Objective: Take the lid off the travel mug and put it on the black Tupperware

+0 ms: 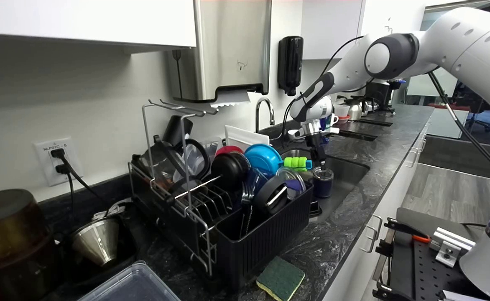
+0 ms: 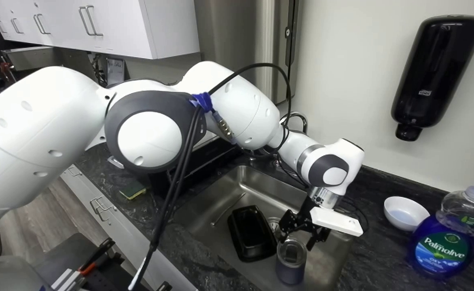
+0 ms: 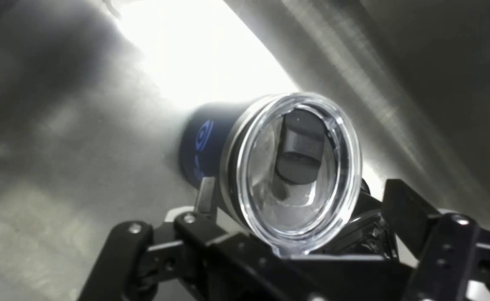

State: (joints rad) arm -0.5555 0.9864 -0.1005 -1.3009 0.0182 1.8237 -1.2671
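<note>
The travel mug point(image 2: 290, 270) stands upright in the sink with its clear lid point(image 2: 292, 251) on; a dark slider point(image 3: 300, 161) shows on the lid in the wrist view. My gripper point(image 3: 305, 200) is open, and its fingers are at either side of the lid's near part. The left one is close to the mug's side; a small gap separates the right one from the rim. Whether anything touches, I cannot tell. Beside the mug on the sink floor lies the black Tupperware point(image 2: 251, 233), partly visible beyond the lid in the wrist view.
A full dish rack point(image 1: 266, 238) stands beside the sink point(image 2: 243, 178), with a sponge point(image 1: 280, 278) near the counter's front. A white bowl point(image 2: 405, 213) and a dish soap bottle point(image 2: 443, 242) are on the counter across the sink. Behind it rises the faucet point(image 1: 265, 110).
</note>
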